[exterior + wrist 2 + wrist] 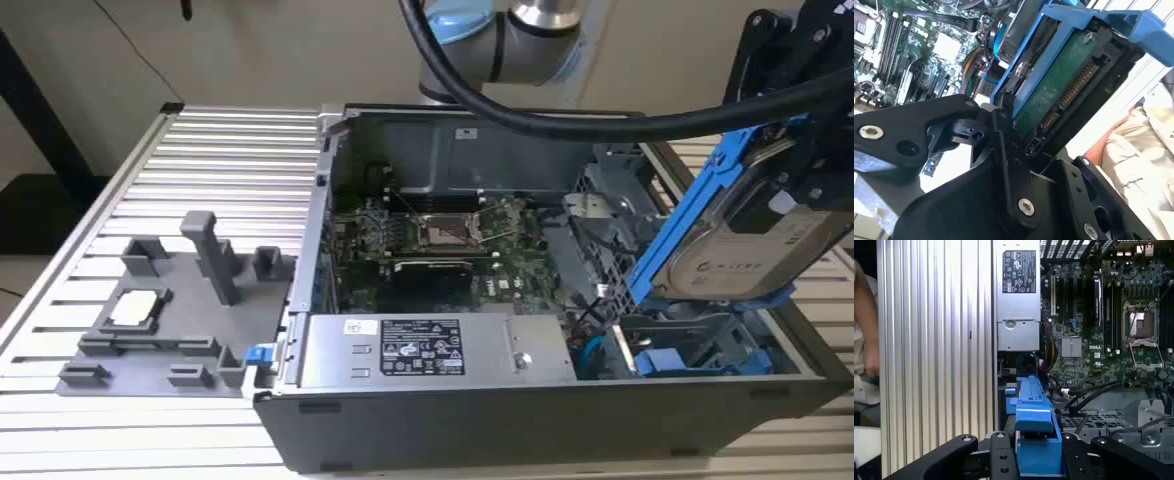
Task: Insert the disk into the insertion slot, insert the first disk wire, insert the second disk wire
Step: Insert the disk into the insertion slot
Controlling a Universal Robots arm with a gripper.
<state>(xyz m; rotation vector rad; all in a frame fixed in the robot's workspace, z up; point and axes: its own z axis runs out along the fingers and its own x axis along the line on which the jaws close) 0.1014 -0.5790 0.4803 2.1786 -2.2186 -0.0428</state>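
We see the gripper (1037, 456) clamped on the disk (742, 232). In the first wrist view its black fingers (1000, 455) sit on both sides of the blue frame (1033, 412), jaws closed against it.

The disk is in the air, steeply tilted, at the exterior view's right end of the computer case (534, 420). Its pale label faces the exterior camera. In the second wrist view we get the other face: green circuit board (1048, 92) and a connector row (1076, 85) at the end near the gripper.

The insertion slot (694, 335) is the grey bay of the drive cage just under the disk's lower end. The disk is not seated in it. We cannot tell whether the frame's lower edge touches the cage.

Loose black cables (1089, 396) lie between the motherboard (1104, 315) and the cage, not plugged into the disk.

Rest of the scene:
- The power-supply box (407, 350) sits along the case's near wall, at the exterior view's left of the slot.
- The bare CPU socket (447, 232) is mid-board.
- The case stands on a ribbed metal table (227, 170).
- A grey fixture (174, 310) with an upright post stands on the table at the exterior view's left, right beside the case.
- A person's arm (865, 330) is beside the table in the first wrist view.
- A white sleeve (1149, 150) is past the disk in the second wrist view.
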